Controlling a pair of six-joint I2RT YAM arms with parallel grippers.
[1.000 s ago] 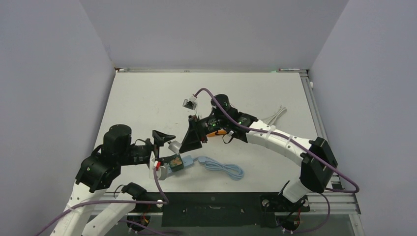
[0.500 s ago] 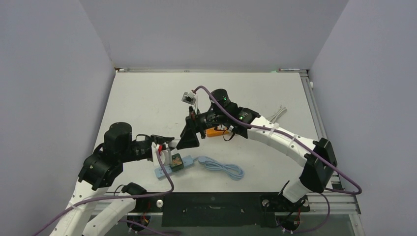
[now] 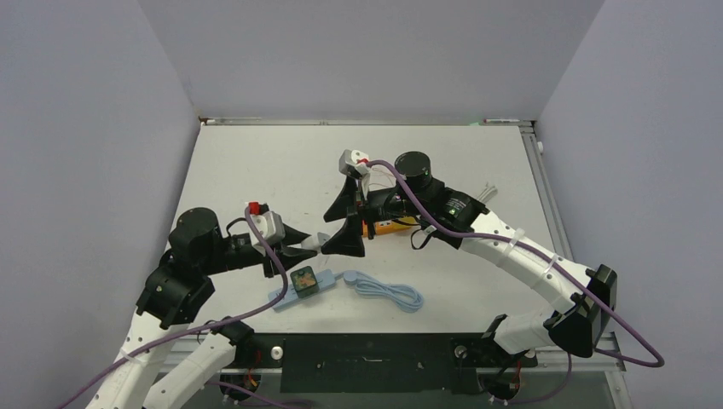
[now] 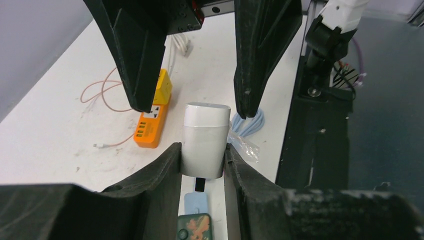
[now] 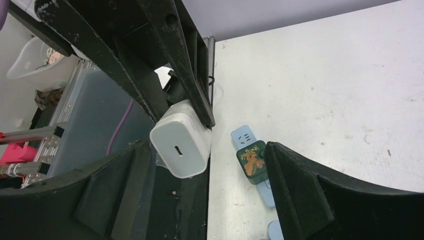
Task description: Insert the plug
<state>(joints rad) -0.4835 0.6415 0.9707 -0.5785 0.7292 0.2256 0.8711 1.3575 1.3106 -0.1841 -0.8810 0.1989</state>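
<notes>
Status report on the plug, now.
Left gripper shut on white charger. Right gripper open, facing it, standing between charger and orange power strip.

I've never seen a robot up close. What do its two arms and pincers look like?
The left arm and right arm both have white links joined by round black housings, with a purple cable running along each. The left gripper and right gripper have black wedge-shaped fingers, and a small white camera box with a red tab sits by each wrist.

Plug (image 4: 206, 140) now in left hand (image 4: 202, 152); right hand (image 5: 206, 147) newly open.
</notes>
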